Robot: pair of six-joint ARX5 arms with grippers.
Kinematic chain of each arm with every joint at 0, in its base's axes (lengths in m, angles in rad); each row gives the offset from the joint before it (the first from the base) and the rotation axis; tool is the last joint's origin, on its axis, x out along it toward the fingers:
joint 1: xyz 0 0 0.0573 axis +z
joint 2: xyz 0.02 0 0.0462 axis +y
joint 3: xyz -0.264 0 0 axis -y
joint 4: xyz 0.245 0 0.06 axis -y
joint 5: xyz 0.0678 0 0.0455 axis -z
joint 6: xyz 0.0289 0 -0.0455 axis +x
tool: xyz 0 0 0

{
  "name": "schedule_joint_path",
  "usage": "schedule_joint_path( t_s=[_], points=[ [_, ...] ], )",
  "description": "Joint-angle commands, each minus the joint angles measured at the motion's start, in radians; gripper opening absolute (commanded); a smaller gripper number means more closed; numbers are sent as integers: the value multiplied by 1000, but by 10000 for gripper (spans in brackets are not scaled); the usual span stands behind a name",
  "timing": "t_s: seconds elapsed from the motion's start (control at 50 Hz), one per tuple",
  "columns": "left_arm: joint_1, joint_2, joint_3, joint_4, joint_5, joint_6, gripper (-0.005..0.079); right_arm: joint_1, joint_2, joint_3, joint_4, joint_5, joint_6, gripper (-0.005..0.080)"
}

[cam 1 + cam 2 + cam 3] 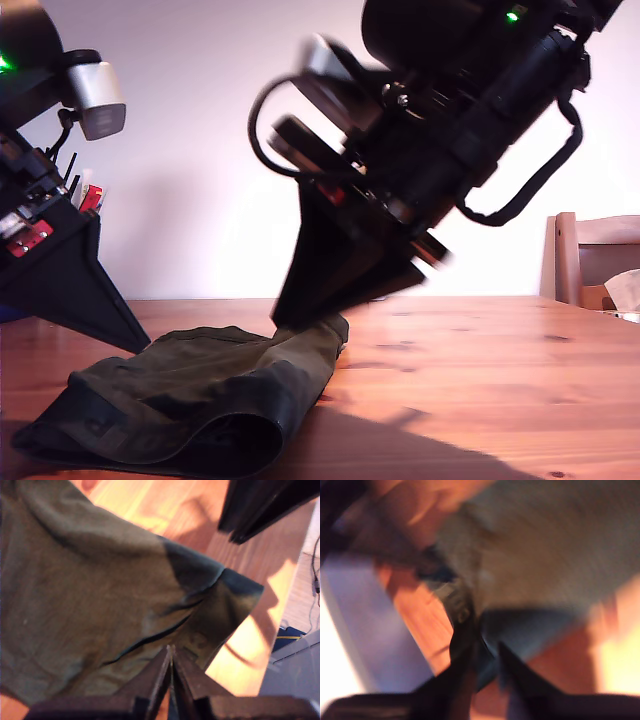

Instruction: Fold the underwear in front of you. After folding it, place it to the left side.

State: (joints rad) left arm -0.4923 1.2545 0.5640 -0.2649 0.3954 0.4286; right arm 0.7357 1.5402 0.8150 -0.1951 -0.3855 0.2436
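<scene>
The underwear (200, 390) is a dark green-black garment lying rumpled and partly doubled over on the wooden table, toward the exterior view's left. My first gripper (140, 345) comes in from the exterior view's left, and its jaws (171, 655) are shut on an edge of the cloth (90, 595). My second gripper (300, 320), on the big motion-blurred arm in the middle of the exterior view, pinches the far edge of the cloth (545, 555) near the waistband. In the second wrist view its fingers (487, 650) are blurred. It also shows in the first wrist view as the second gripper (255, 510).
Bare wooden table (480, 380) stretches toward the exterior view's right. A wooden chair (590, 260) and something white (625, 290) stand at that view's right edge. A white wall is behind.
</scene>
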Motion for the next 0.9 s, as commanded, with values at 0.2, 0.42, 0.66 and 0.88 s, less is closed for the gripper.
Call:
schedule_joint_path(
  t_s=[0.2, 0.42, 0.66, 0.88],
  points=[
    [-7, 3, -18, 24, -2, -13, -21, -47, 2, -15, -52, -155, 311, 403],
    [-16, 3, -18, 34, -5, -30, -21, -42, 50, -15, -55, -188, 421, 414],
    [-21, 3, -18, 35, -12, -30, -21, -42, 154, -15, 23, -221, 484, 430],
    [-21, 3, -18, 34, -11, -36, -21, -31, 185, -15, 108, -234, 542, 430]
  ],
)
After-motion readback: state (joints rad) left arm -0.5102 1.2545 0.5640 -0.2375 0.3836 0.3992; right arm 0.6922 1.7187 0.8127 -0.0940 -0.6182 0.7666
